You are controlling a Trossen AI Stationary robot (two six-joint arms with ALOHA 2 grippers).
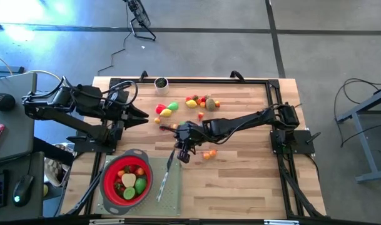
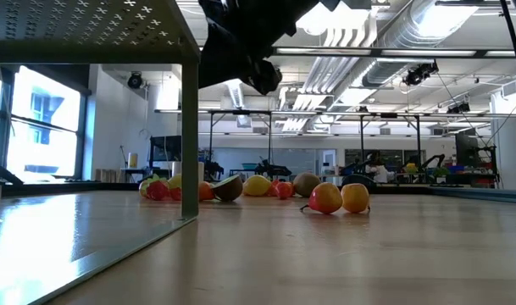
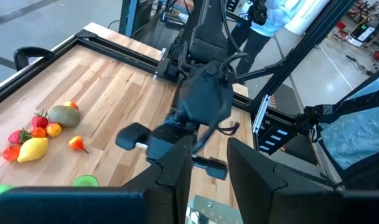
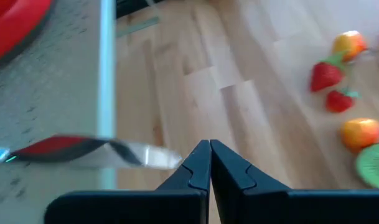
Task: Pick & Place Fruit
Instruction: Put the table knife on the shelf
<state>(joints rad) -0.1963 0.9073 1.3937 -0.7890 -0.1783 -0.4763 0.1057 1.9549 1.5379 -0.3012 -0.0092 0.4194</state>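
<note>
Bright ceiling lights glare off the wooden table (image 2: 342, 254); the right wrist view is motion-blurred, the knife (image 4: 89, 151) smeared.

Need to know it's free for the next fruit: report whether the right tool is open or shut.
Shut and empty. In its wrist view the right tool shows both fingers pressed together with nothing between them, above bare table.

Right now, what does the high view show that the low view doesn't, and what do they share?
Only the high view shows the red strainer with fruit inside, the knife beside it, and the left end effector waiting at the table's left edge. Only the low view shows the room behind the table, with ceiling ducts and distant benches. Both show the loose fruit on the wood and the right end effector shut above the table.
</note>
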